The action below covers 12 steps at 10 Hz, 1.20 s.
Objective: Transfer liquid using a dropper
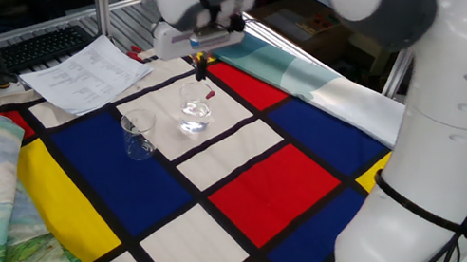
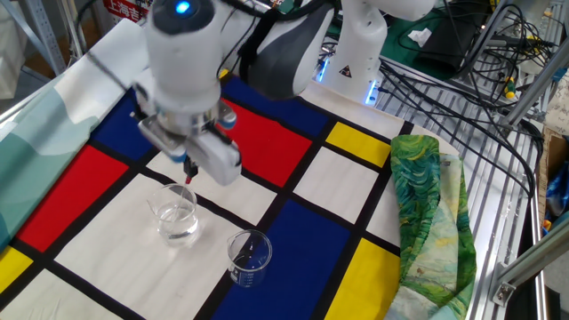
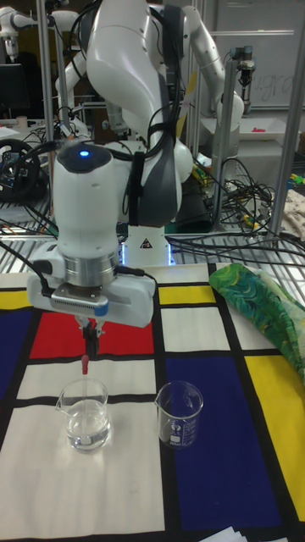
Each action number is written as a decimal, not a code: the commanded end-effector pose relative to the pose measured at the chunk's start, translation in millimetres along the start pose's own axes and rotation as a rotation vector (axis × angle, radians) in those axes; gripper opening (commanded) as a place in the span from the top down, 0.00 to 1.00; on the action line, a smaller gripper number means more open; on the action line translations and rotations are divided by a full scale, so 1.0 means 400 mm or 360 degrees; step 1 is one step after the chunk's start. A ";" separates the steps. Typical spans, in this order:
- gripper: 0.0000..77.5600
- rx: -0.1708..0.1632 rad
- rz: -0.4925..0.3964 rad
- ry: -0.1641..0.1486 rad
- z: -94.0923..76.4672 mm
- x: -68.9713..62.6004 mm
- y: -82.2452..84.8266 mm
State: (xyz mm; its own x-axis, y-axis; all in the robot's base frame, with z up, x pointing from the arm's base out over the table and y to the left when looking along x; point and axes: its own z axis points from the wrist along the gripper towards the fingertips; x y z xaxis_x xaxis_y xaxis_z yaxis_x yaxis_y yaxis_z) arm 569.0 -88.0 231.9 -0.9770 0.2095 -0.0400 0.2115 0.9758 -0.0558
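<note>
- One fixed view looks down from beside the arm's base, past its white body, across the chequered cloth (image 1: 253, 185) toward the papers (image 1: 88, 72) at the far end.
- The other fixed view looks down from the opposite side, facing the base, somewhat nearer.
- The tall fixed view sits well above the table, facing the arm head-on and close.
- All three share the rounder glass (image 1: 195, 115) (image 2: 176, 213) (image 3: 86, 413), the beaker (image 1: 138, 136) (image 2: 249, 258) (image 3: 180, 413) and the green cloth (image 2: 427, 213) (image 3: 263, 306).
</note>
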 end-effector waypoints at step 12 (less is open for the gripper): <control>0.99 -0.0076 0.0050 -0.0248 0.028 0.071 -0.039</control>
State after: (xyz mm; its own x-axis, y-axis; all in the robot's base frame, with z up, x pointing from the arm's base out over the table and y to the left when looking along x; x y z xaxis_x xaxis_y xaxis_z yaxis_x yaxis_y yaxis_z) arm 538.3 -96.9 219.2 -0.9546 0.2302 -0.1890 0.2358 0.9718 -0.0072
